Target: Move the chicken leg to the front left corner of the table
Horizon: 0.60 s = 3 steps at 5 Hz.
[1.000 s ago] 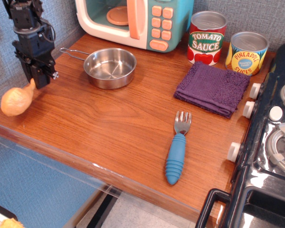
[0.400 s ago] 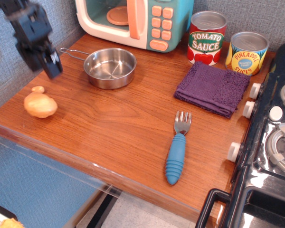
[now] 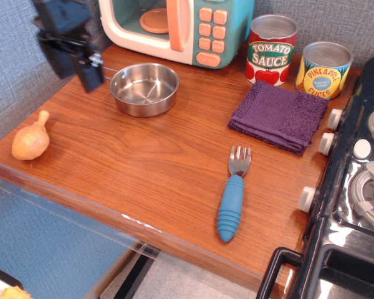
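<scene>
- We see the chicken leg [image 3: 30, 140] lying free at the frame's left edge, on the bench [image 3: 162, 168] corner.
- Our end effector [image 3: 87, 75], upper left, holds nothing; its fingers are too blurred to read.
- We judge retreating clear of the steel pan [image 3: 144, 88] finishes well.

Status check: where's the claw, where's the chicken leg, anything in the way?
Claw raised beside the pan, holding nothing, jaw state unclear. Chicken leg lying free at the table's front left corner. Nothing crowding it.
</scene>
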Motion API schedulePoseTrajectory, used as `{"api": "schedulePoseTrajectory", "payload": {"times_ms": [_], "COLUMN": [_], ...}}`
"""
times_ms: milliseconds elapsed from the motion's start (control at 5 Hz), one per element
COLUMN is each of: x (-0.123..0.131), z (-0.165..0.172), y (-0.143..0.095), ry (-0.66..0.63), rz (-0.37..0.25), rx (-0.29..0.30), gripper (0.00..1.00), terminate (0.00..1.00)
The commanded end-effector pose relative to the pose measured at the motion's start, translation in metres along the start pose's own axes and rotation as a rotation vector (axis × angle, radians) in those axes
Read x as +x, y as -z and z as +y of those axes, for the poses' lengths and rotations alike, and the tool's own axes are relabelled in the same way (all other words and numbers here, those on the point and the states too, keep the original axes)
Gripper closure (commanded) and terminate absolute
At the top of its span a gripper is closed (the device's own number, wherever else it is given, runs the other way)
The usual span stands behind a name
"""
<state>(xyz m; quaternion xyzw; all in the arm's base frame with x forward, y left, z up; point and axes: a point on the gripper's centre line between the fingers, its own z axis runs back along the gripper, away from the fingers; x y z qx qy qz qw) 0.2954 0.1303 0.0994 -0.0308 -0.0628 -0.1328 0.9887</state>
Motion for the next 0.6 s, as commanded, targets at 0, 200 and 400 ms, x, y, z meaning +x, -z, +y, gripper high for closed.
{"api": "schedulePoseTrajectory", "payload": {"times_ms": [0,200,400], "x": [0.0128,0.0128,0.0128], "z": [-0.0039,-0.0039,-0.0039], "y": [-0.0159,-0.0159,-0.0159], "ry": [-0.007,-0.007,-0.007], "rz": [0.009,0.009,0.009], "rx": [0.056,0.056,0.056], "gripper": [0.0,0.0,0.0], "terminate": [0.0,0.0,1.0]}}
